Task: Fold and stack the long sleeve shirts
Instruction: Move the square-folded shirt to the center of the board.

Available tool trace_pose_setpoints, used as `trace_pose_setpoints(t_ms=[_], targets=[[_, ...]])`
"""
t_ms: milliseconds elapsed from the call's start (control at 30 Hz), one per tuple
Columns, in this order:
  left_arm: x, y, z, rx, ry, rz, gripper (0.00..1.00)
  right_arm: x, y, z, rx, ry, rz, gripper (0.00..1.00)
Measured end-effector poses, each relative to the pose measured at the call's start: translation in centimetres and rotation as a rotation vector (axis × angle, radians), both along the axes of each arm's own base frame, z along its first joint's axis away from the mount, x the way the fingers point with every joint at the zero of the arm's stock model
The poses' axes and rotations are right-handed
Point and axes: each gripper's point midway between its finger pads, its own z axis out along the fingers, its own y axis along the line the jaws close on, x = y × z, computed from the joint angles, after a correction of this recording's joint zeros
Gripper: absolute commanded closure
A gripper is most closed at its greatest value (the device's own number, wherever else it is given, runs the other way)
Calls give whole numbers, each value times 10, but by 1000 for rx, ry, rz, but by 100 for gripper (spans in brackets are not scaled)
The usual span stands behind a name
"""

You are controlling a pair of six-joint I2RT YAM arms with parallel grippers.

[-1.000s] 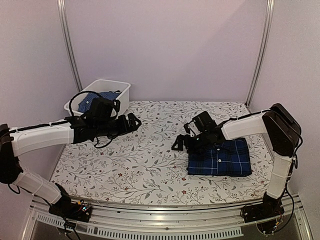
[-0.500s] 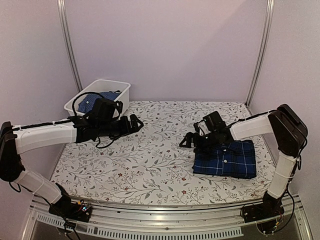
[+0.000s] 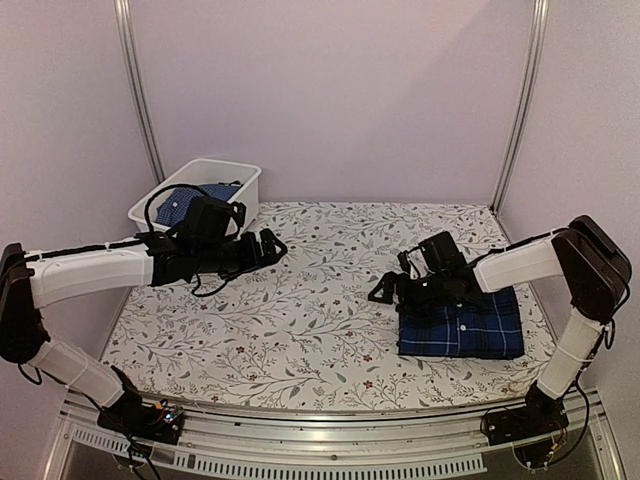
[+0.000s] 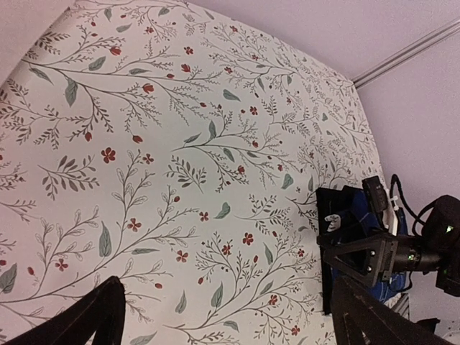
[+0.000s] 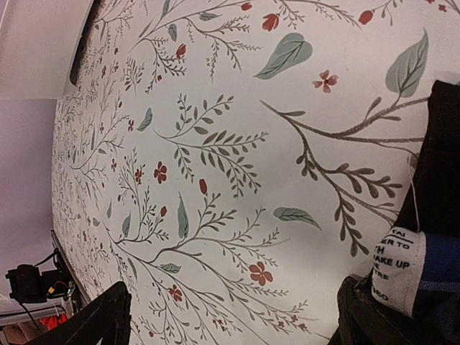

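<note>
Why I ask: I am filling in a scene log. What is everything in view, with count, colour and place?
shirt: one, navy-and-blue plaid, folded, table's right side
bin: one, white, far left corner
cloth: one, blue checked, inside the bin
table cover: one, white, leaf-and-flower print
posts: two, silver, against the back wall
left hand: one, black, open, above the table's left half
right hand: one, black, open, at the shirt's far left corner

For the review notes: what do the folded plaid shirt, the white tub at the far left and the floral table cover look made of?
Folded navy-and-blue plaid shirt: woven cloth, matte, with soft creased edges.
White rectangular tub: probably moulded plastic, going by its smooth rolled rim and slight sheen.
Floral-printed table cover: a flat printed sheet, cloth or vinyl; the look leaves it open.
</note>
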Motion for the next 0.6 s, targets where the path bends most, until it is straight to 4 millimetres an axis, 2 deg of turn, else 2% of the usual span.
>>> trace_pose_setpoints(t_ms=[433,600], targets=[[1,-1,-7,1,22,9,0,-29,-57,-1,-16,9,-98,1],[1,-1,-11,4,30,12,0,-40,-68,-1,-22,9,-114,1]])
